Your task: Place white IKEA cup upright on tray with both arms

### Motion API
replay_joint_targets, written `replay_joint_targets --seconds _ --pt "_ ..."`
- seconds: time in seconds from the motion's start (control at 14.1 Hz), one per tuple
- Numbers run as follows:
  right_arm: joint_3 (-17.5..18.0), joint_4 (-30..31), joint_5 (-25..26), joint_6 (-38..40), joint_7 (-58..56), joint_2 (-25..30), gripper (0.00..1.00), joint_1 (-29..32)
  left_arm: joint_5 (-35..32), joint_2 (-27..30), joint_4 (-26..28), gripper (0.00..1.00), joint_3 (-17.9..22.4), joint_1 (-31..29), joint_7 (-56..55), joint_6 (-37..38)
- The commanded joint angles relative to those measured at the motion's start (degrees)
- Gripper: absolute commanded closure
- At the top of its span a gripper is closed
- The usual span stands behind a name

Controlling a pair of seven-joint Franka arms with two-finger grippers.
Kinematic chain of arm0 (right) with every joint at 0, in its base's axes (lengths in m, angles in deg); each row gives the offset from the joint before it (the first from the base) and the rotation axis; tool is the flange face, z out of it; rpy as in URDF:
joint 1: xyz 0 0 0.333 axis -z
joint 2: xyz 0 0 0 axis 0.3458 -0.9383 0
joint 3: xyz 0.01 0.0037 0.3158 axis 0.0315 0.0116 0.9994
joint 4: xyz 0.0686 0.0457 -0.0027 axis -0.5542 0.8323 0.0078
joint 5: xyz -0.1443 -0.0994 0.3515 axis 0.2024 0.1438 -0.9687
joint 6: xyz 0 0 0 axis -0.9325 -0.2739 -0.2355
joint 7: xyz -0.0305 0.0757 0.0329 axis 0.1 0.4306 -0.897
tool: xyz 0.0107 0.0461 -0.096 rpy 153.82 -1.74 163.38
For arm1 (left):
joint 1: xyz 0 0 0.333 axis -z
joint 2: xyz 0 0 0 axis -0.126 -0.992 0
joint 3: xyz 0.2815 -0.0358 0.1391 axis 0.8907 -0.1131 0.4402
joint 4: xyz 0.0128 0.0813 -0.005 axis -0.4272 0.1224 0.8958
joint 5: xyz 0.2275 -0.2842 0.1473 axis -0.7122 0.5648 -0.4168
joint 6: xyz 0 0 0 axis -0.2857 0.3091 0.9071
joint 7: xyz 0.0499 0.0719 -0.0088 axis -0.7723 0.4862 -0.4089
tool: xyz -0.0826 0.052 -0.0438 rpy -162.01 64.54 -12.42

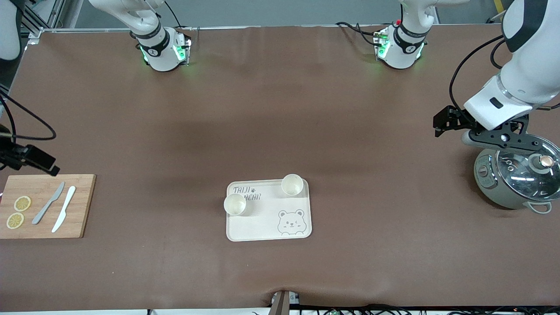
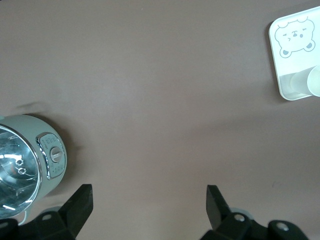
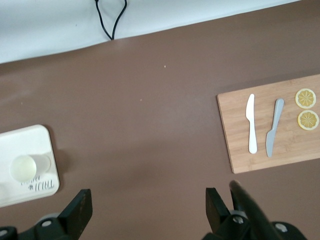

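The cream tray (image 1: 258,223) lies mid-table, near the front camera. Two white cups stand upright on it. One cup (image 1: 292,184) is at the corner toward the left arm's end. The other cup (image 1: 234,204) is at the tray's edge toward the right arm's end. My left gripper (image 1: 503,139) is open and empty (image 2: 150,202), over the table beside a cooker. My right gripper (image 1: 27,158) is open and empty (image 3: 148,205), over the table by the cutting board. The left wrist view shows the tray (image 2: 295,67) and part of a cup (image 2: 314,80). The right wrist view shows the tray (image 3: 20,140) and a cup (image 3: 25,167).
A grey-green cooker (image 1: 516,179) with a glass lid stands at the left arm's end, under the left hand. A wooden cutting board (image 1: 81,205) with two knives and two lemon slices lies at the right arm's end. Brown table surface surrounds the tray.
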Motion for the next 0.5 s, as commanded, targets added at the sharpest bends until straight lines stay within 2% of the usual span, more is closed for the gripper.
replay_joint_targets --seconds 0.0,0.21,0.43 --pt "0.69 9.08 -0.03 -0.97 -3.2 7.63 0.0 0.8 -1.06 0.91 0.74 0.0 -0.59 -0.57 1.04 -0.74" --pt "0.69 11.11 -0.03 0.17 -9.53 10.37 0.0 2.11 -1.06 0.56 0.83 0.0 -0.59 -0.48 1.04 -1.0" --pt "0.6 13.31 0.05 1.05 -9.72 12.57 0.0 2.29 -1.06 -0.41 0.83 0.0 -0.41 -0.75 1.04 -1.96"
